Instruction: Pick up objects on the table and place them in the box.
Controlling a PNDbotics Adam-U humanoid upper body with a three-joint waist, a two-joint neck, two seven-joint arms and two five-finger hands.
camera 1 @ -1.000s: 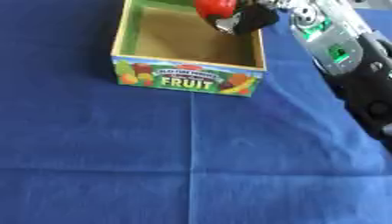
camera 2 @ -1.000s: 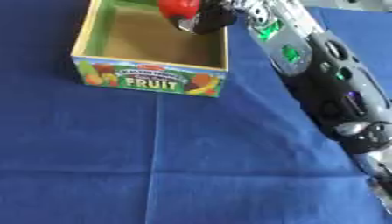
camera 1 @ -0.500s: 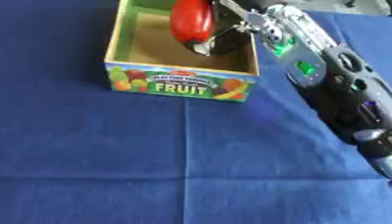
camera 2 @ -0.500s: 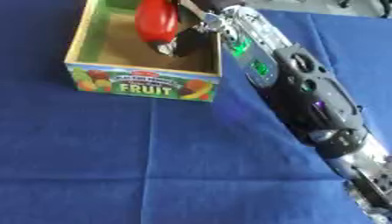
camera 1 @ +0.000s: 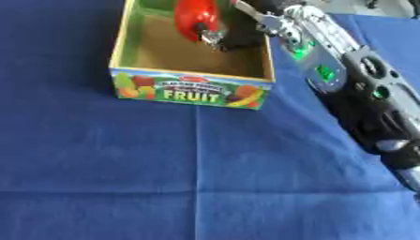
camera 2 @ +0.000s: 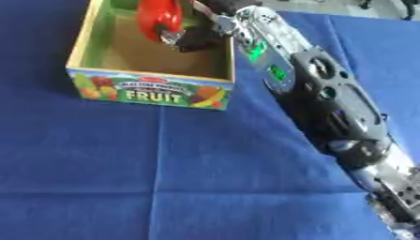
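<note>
A red, rounded object [camera 1: 195,16], smooth and glossy, sits in the upper middle of the frame, over the open top of the box [camera 1: 190,86]. I cannot tell what kind of thing it is beyond its colour and its long oval shape. My right robot hand [camera 1: 232,33] has its fingers curled round it, gripping it from the right side, with a silver fingertip [camera 1: 210,35] showing against the lower edge of the red object. The object hangs inside the box's outline, above its brown floor; I cannot tell whether it touches the floor.

The box is a shallow open tray with pale yellow rims and green inner walls. Its near wall faces me and bears fruit pictures and the word FRUIT in white letters. It stands in the upper left of the frame, slightly askew.

My right arm [camera 2: 321,101] runs from the lower right corner diagonally up to the box, black with silver parts and small green lights along its upper length. It passes over the box's right rim.

Everything rests on a tabletop covered with a blue cloth [camera 1: 164,173], which shows faint fold creases crossing below the box.
</note>
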